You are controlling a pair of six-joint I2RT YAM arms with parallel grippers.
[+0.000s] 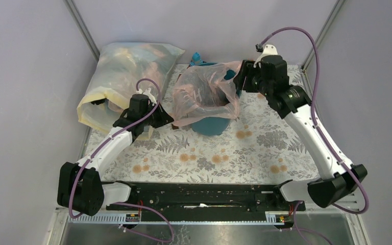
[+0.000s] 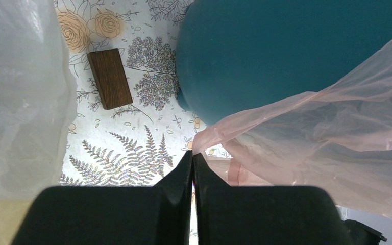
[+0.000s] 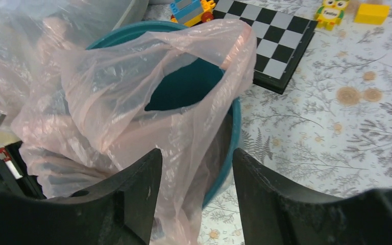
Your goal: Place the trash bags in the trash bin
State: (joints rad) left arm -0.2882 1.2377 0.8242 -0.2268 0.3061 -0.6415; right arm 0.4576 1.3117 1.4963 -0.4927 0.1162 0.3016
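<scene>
A thin pale-pink trash bag (image 1: 204,92) is draped over the round teal trash bin (image 1: 212,124) at the back middle of the table. In the right wrist view the bag (image 3: 132,87) covers most of the bin's mouth, with the bin's rim (image 3: 235,127) showing. My left gripper (image 1: 166,118) is at the bin's left side, shut on the bag's edge (image 2: 204,135); its fingertips (image 2: 193,155) pinch the plastic. My right gripper (image 1: 240,81) is open near the bin's far right rim, its jaws (image 3: 196,158) still short of the bag and rim.
A large yellowish-white sack (image 1: 122,76) stuffed with bags lies at the back left, next to my left arm. A brown wooden block (image 2: 109,78) lies on the floral cloth. A chessboard (image 3: 273,41) and toy bricks (image 3: 370,13) lie beyond the bin.
</scene>
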